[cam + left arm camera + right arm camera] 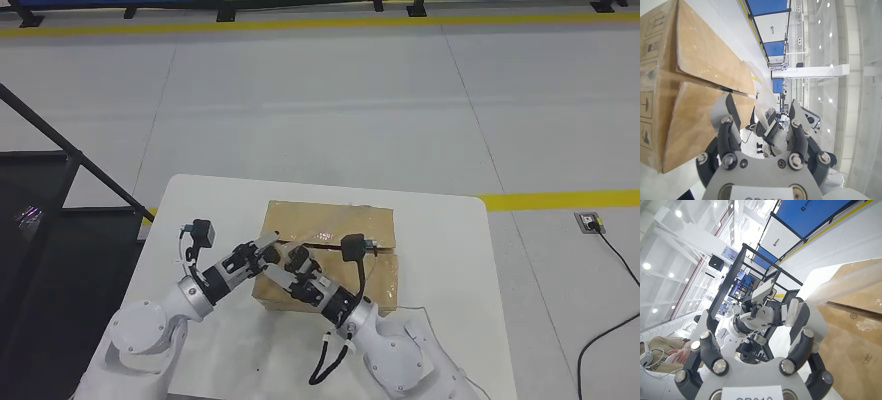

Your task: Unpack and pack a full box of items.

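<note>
We see a brown cardboard box (pixel 330 245) in the middle of the white table (pixel 440 230), well away from the table's left and right edges. The table has round corners. The box has flat sides and sharp corners. Its two top flaps are folded shut, with a thin crack between them. One side has little printed pictures on it.

A long strip of clear tape (pixel 761 79) sticks up off the top of the box. It looks shiny and crinkly.

A black metal frame (pixel 60 150) stands past the table's left edge. A yellow line (pixel 560 200) runs on the pale floor, and a black cable (pixel 610 300) lies past the right edge.

Both grippers are close together at the end of the box nearest the table's left edge. The left gripper (pixel 762 100) is spread wide and holds nothing, with one finger just beside a top flap. The right gripper (pixel 755 313) is spread wide too. The tape runs from the box to one of its fingers (pixel 802 321) and touches it, but it is not pinched. The tape hangs between the two grippers.
</note>
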Tool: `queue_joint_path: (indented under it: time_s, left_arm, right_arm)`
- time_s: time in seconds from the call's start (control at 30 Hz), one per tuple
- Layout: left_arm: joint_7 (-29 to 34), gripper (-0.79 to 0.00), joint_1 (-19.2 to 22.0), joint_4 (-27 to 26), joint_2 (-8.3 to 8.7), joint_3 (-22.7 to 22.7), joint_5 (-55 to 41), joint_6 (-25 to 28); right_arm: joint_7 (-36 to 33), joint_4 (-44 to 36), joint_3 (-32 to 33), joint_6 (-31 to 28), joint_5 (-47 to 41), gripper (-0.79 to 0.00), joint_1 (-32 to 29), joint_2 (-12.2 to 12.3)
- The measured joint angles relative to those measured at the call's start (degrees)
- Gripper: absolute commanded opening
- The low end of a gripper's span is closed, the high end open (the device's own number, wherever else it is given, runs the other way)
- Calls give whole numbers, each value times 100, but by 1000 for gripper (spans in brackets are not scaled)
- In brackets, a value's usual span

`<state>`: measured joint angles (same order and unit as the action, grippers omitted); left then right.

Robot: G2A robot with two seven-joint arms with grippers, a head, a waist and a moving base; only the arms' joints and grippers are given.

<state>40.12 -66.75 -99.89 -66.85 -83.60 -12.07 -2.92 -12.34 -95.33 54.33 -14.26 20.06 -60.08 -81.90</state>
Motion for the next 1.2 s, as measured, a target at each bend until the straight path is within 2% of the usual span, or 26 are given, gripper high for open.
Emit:
queue_joint_path:
  time_s: [0.1, 0.23, 0.3, 0.33, 0.37, 0.43, 0.47, 0.57, 0.73, 0.8, 0.83, 1.2]
  left_arm:
    - [51, -394, 23, 20, 8, 34, 2, 5]
    - [108, -437, 60, 54, 15, 79, -36, 11]
    - [113, -489, 75, 68, 18, 93, -53, 14]
    - [112, -570, 84, 74, 19, 103, -59, 16]
    - [113, -597, 90, 78, 21, 113, -62, 17]
    - [121, -606, 105, 88, 24, 137, -61, 21]
    - [121, -650, 110, 92, 25, 146, -61, 22]
    - [127, -650, 128, 101, 31, 173, -56, 11]
    - [124, -693, 141, 106, 44, 187, -36, 16]
    - [123, -720, 133, 97, 51, 175, -26, 24]
    - [121, -785, 122, 87, 56, 159, -25, 30]
    - [252, -785, -27, -51, 122, -78, -21, 165]
  right_arm:
    - [-25, 7, 20, -15, -9, 0, -5, -4]
    - [-70, 28, 42, -37, -27, 0, -1, -11]
    - [-86, 35, 52, -48, -38, 0, -1, -13]
    - [-94, 39, 60, -59, -43, 0, -3, -15]
    - [-99, 42, 67, -66, -44, 0, -5, -15]
    - [-107, 45, 83, -80, -45, 0, -14, -17]
    - [-107, 45, 89, -84, -47, 0, -19, -17]
    - [-123, 41, 105, -89, -51, 0, -33, -20]
    - [-138, 51, 148, -82, -50, 0, -45, -23]
    - [-127, 51, 166, -65, -44, 0, -55, -24]
    - [-117, 49, 178, -53, -42, 0, -63, -25]
    - [-186, 29, 344, 579, -188, 0, -106, -37]
